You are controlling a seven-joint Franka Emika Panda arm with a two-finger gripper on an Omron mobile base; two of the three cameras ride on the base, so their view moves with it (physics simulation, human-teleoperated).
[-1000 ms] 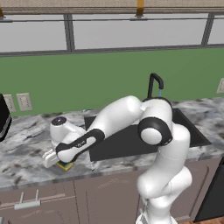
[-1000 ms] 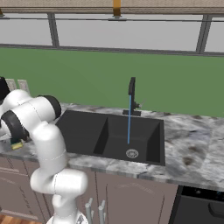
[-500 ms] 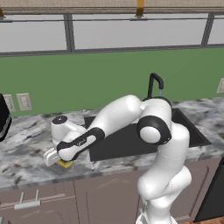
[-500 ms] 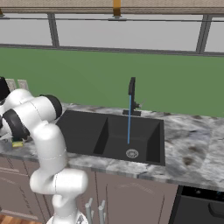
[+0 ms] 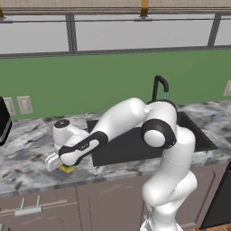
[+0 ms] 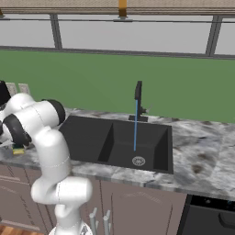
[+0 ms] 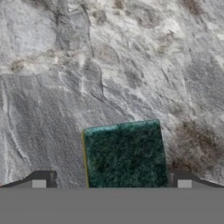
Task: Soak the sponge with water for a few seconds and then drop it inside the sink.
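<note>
The sponge (image 7: 125, 155) lies flat on the marble counter with its dark green layer up and a thin yellow edge showing. It also peeks out yellow under the hand (image 5: 68, 169) and beside the arm (image 6: 18, 150). My gripper (image 7: 111, 181) is open, with one fingertip (image 7: 41, 179) on each side of the sponge and a gap only on the left. The gripper (image 5: 63, 165) hangs low over the counter left of the sink (image 5: 131, 151). The water (image 6: 135, 125) runs as a thin blue stream from the black faucet (image 6: 137, 92) into the dark sink (image 6: 92, 137).
The counter's front edge (image 5: 45, 187) runs just in front of the sponge. Wall outlets (image 5: 25, 104) sit on the green backsplash, and a dark appliance (image 5: 3, 122) stands at the far left. My own forearm (image 5: 122, 119) stretches across the sink's left side.
</note>
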